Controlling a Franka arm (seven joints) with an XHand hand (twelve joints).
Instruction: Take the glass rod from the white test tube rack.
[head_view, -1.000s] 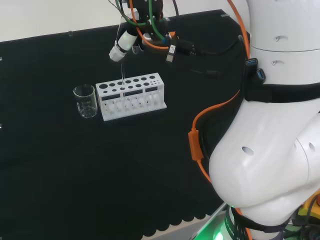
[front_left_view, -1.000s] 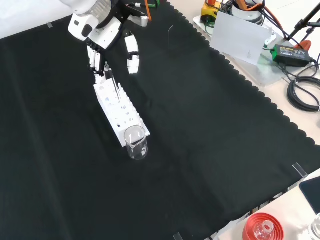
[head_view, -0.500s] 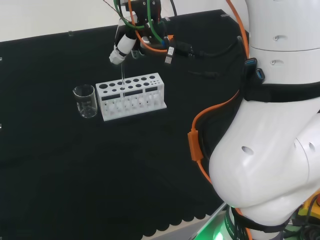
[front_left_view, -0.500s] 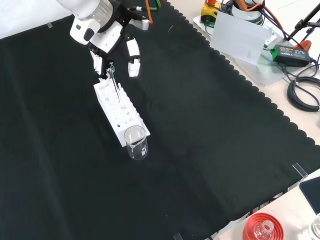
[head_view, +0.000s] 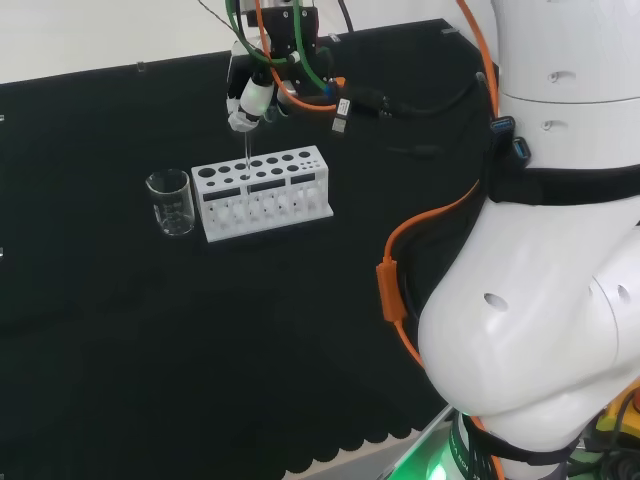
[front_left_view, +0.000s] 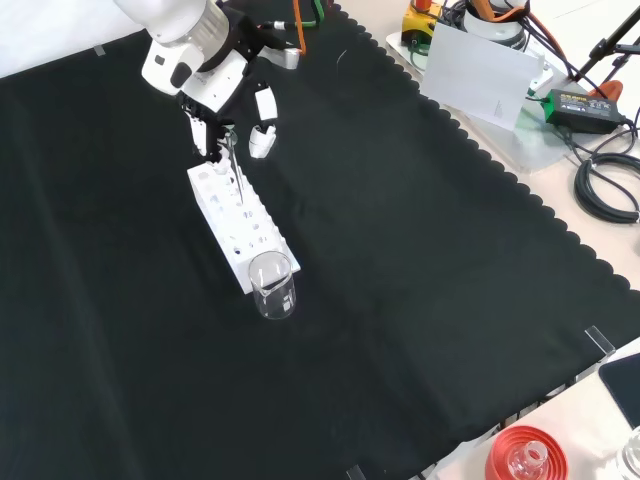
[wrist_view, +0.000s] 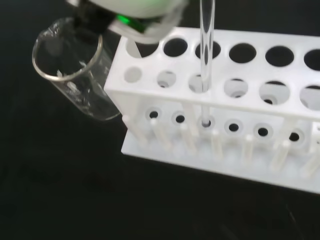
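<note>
Glass rod (wrist_view: 206, 60): a thin, clear, straight stick, standing nearly upright with its lower end still inside a hole of the white test tube rack (head_view: 262, 192) (in the wrist view its tip reaches the rack's bottom plate). The hand (front_left_view: 215, 110) is still closing around the rod's upper end, the thumb apart from it, directly above the rack. A clear beaker (head_view: 171, 201) stands just beside the rack's end on the black-clothed desk (front_left_view: 420, 300). No readable writing shows on rod, rack or beaker.
</note>
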